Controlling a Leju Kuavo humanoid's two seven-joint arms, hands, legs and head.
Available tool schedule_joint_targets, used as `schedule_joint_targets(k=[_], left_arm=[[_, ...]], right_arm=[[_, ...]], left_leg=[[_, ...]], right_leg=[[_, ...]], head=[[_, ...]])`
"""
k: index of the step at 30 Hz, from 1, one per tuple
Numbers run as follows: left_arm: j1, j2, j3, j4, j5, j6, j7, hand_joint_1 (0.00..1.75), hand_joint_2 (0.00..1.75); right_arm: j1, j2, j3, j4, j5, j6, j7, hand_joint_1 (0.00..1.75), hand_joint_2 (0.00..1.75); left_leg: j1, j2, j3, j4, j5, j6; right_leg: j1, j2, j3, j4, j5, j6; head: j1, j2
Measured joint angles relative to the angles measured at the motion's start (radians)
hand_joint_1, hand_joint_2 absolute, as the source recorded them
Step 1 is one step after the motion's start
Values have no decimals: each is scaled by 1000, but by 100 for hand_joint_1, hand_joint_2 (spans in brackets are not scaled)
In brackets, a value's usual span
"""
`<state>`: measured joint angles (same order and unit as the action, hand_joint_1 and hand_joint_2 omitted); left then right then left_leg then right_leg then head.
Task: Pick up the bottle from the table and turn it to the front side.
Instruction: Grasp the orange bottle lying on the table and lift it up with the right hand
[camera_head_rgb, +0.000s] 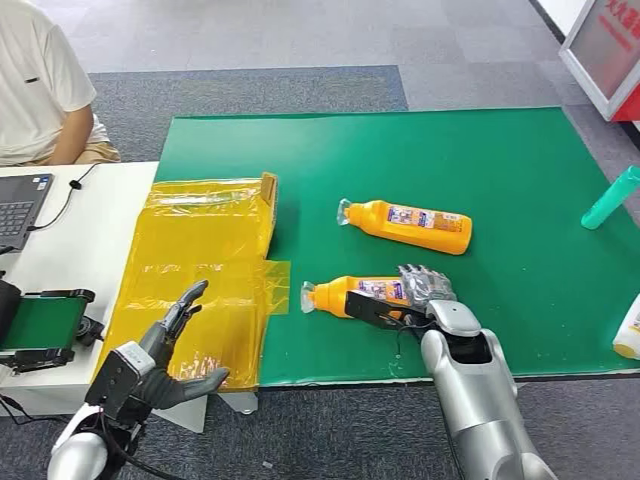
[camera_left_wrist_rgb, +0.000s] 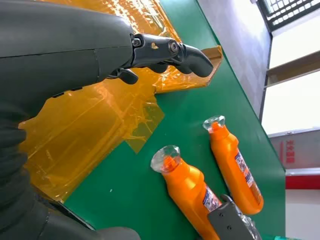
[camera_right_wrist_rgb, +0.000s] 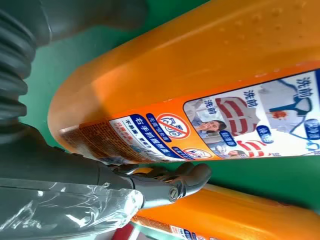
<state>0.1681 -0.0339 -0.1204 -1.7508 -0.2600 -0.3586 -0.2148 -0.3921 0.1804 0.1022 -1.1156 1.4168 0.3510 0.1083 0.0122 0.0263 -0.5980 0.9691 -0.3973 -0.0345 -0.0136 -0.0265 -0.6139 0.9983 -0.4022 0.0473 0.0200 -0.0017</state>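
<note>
My arms are smooth silver shells with dark joint openings near the wrists. The right hand (camera_head_rgb: 427, 288) has dark fingers under crinkled clear plastic wrap, and its wrist view shows a grey ribbed cover and a small silver screw. The left hand (camera_head_rgb: 167, 347) is matte dark grey, with black cables looping below its boxy wrist.

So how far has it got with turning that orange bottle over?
Early stage. Done: the right hand has reached the nearer orange bottle and rests on its base end. In hand: closing a grip; the bottle looks to be lying flat on the green mat, and whether it is fully gripped is unclear. Left: lifting and turning it. The left hand hovers open.
</note>
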Motion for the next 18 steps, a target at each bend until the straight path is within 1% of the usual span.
schedule_joint_targets(k=[6,9,12,18], left_arm=[[4,11,-1,-9,3,2,7,0,175],[10,16,-1,-16,2,10,15,0,175],[20,21,-2,-27,2,16,17,0,175],[48,34,-9,-45,7,27,0,0,175]], right_arm=[[-3,0,3,0,-28,-10,-21,175,175],[12,6,2,-25,-115,-26,-53,175,175],[46,17,1,-85,-220,-33,-79,175,175],[112,22,7,-192,-357,-70,-110,175,175]], left_leg=[[0,0,0,0,0,0],[0,0,0,0,0,0],[0,0,0,0,0,0],[0,0,0,0,0,0]], right_leg=[[0,0,0,0,0,0],[0,0,0,0,0,0],[0,0,-1,0,0,0],[0,0,-1,0,0,0]], head=[[0,0],[0,0],[0,0],[0,0]])
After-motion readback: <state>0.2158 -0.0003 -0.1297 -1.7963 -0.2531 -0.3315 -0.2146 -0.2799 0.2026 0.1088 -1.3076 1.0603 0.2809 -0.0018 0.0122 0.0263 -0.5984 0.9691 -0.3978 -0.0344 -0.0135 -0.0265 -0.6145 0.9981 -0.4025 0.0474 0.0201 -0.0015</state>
